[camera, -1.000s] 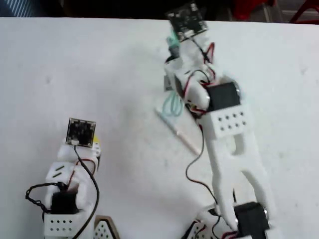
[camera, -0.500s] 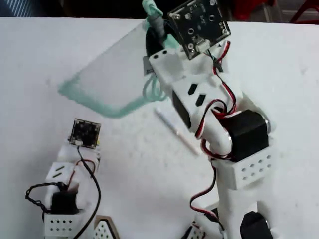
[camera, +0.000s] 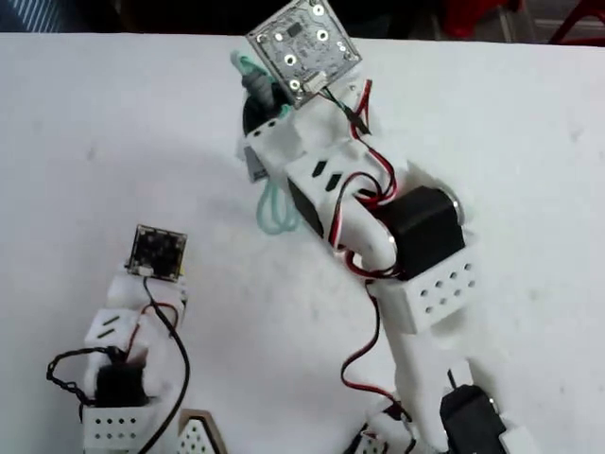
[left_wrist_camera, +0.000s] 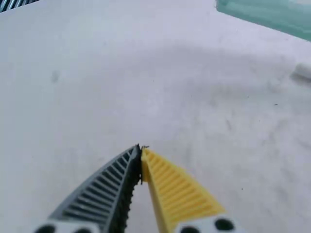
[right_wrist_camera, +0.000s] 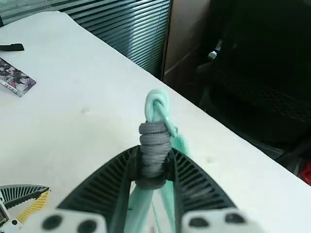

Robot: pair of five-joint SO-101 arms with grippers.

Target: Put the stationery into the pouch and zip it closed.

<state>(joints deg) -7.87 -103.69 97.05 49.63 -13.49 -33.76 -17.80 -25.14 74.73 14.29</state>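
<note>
The right gripper (right_wrist_camera: 154, 154) had its fingers clamped on the grey-wrapped pull cord (right_wrist_camera: 154, 138) of the pouch (left_wrist_camera: 272, 12). The left gripper (left_wrist_camera: 141, 149) had its fingers closed together, empty, over the worktop (left_wrist_camera: 97, 73).

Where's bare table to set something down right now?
Two bare patches of table: far left, beyond the left gripper; and the right side, past the right arm. Crowded mid-table: the right gripper holds a mint cord there, mint loops beside the arm.
</note>
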